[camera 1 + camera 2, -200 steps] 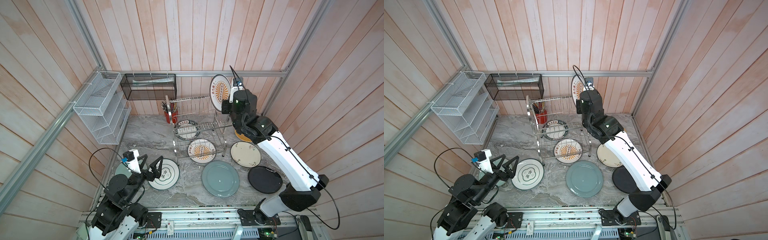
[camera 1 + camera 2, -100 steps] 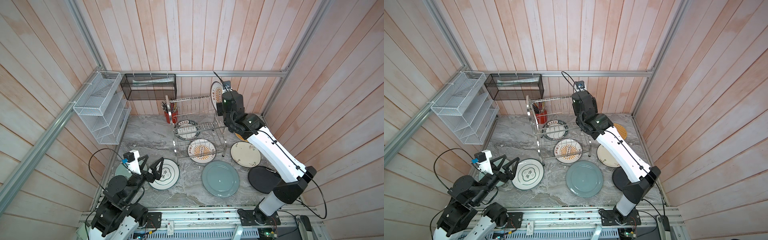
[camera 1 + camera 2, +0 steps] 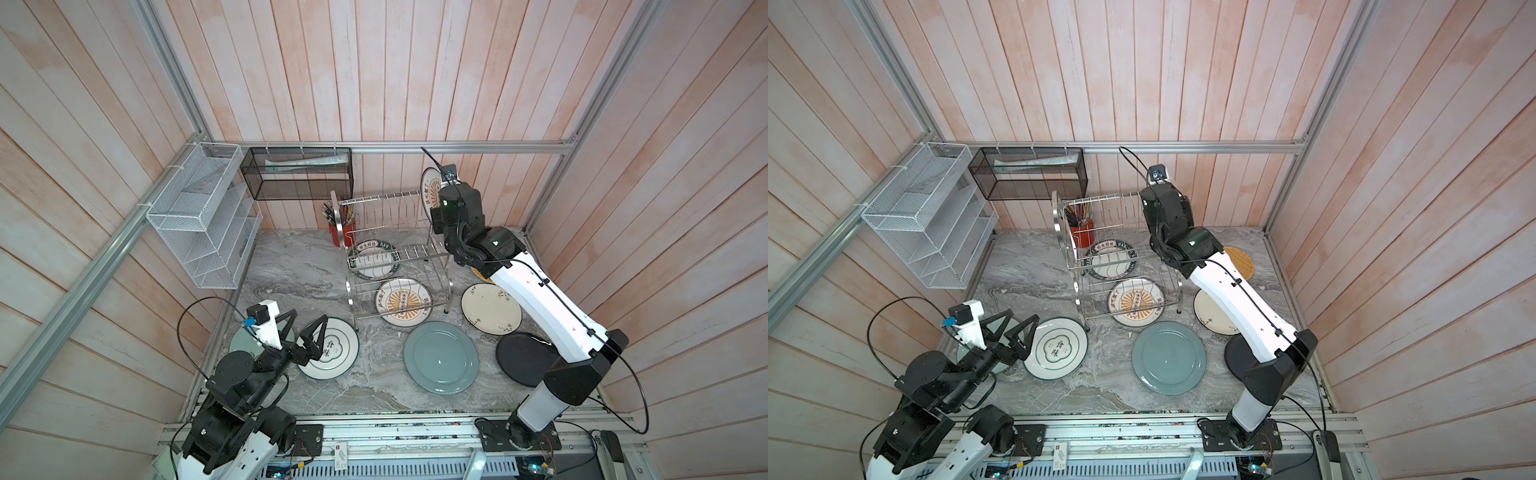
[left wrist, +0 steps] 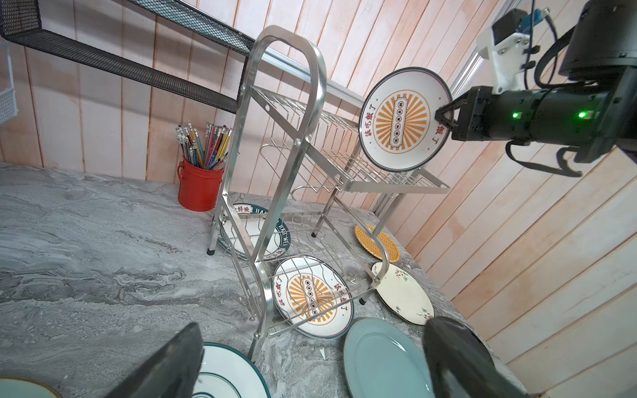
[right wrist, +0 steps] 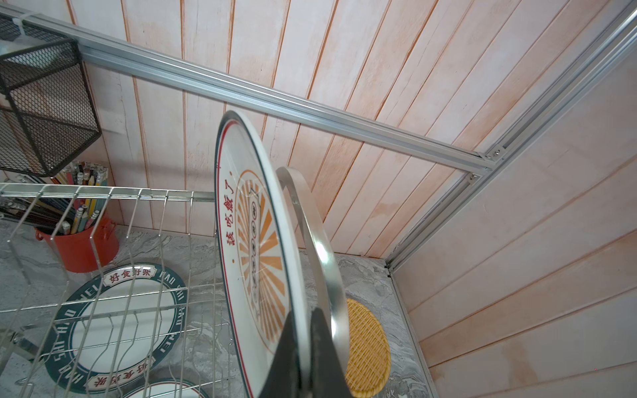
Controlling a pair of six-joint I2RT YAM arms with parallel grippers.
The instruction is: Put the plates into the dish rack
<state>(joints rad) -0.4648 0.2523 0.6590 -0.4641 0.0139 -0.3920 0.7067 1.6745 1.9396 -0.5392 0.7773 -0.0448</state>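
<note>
The right pincer gripped the rim of the upright white orange-sunburst plate over the top tier of the shiny steel wire dish rack; the left pincer gaped empty.

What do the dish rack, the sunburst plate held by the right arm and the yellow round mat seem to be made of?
The dish rack: polished metal, probably stainless steel; its tubes and wires shine like mirrors.
The raised sunburst plate: glazed ceramic, possibly melamine; smooth, glossy face with printed pattern.
The yellow woven disc: straw or rattan, matt; basket weave is visible.
</note>
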